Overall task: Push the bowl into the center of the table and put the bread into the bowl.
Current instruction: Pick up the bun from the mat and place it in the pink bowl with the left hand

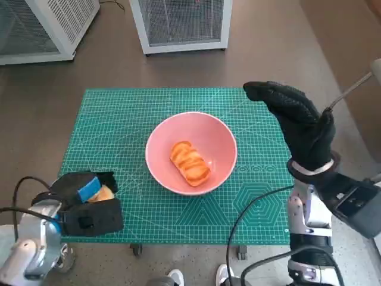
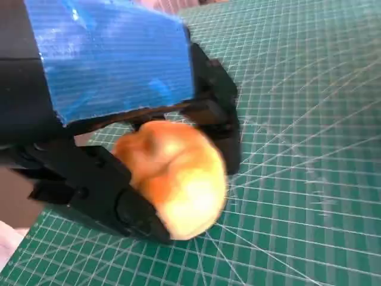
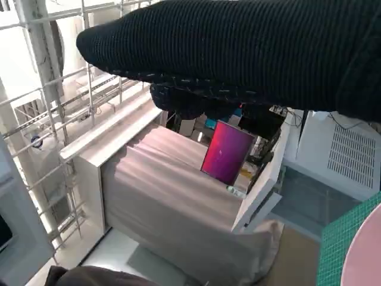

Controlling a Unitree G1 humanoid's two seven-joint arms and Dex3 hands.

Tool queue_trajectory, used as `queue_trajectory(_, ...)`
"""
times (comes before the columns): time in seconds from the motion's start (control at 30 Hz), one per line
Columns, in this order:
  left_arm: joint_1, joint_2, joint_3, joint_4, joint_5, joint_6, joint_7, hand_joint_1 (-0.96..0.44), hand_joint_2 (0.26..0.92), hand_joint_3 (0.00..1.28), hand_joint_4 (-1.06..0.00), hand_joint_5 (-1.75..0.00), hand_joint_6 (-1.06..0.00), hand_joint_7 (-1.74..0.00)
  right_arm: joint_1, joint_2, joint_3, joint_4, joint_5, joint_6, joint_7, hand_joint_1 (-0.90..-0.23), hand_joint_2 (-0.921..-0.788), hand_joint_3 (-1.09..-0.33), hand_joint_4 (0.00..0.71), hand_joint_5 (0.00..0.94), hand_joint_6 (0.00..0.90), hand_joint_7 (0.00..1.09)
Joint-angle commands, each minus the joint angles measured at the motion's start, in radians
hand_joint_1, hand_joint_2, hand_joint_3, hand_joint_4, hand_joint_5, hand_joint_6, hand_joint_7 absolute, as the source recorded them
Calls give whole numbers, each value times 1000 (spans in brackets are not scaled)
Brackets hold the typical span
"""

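Left robot hand (image 1: 89,205) grips a bread roll (image 2: 175,179) at the desk's near-left corner; the bowl (image 1: 191,152), already holding 1 bread (image 1: 190,163), sits centre, up and right. Right robot hand (image 1: 294,119) hovers empty, fingers extended.

The gloved right hand (image 3: 250,53) lies as a dark knitted band across the frame. Beyond it stand a white wire rack (image 3: 53,101), a pale draped cloth (image 3: 172,202) and a magenta panel (image 3: 226,152). In one corner show the green cutting mat (image 3: 348,238) and the pink bowl's (image 3: 366,268) rim.
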Motion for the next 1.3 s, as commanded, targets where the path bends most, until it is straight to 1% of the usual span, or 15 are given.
queue_trajectory(0.03,-10,18,66,-104,-22,18,-30,3,920,79,-685,-1162,-602,-1201,19,2,1,9,11,9,10,-626,-921,-649,217,0,277,28)
queue_trajectory(0.2,-50,6,129,-207,-43,22,-31,3,920,64,-705,-1145,-617,-1179,14,1,-1,16,15,11,13,-625,-921,-649,216,0,276,28)
queue_trajectory(0.33,-94,-4,153,-250,-59,13,-22,3,917,48,-730,-1133,-644,-1138,12,1,-1,17,16,12,13,-625,-921,-648,216,0,276,28)
queue_trajectory(0.57,-191,-34,140,-269,-67,-10,5,4,909,30,-769,-1130,-684,-1060,9,2,0,22,21,13,17,-627,-921,-648,217,0,277,28)
queue_trajectory(0.77,-283,-70,90,-254,-61,-40,25,3,905,23,-782,-1132,-707,-1019,6,-1,0,25,27,16,20,-629,-921,-648,217,1,277,29)
queue_trajectory(1.03,-430,-143,-25,-208,-36,-60,13,3,904,22,-782,-1135,-715,-1008,6,-3,-3,30,30,11,23,-629,-921,-648,218,1,278,29)
queue_trajectory(1.3,-561,-221,-128,-92,-48,-134,10,3,903,22,-793,-1122,-704,-1020,5,-3,-7,34,31,9,25,-630,-921,-649,218,1,278,29)
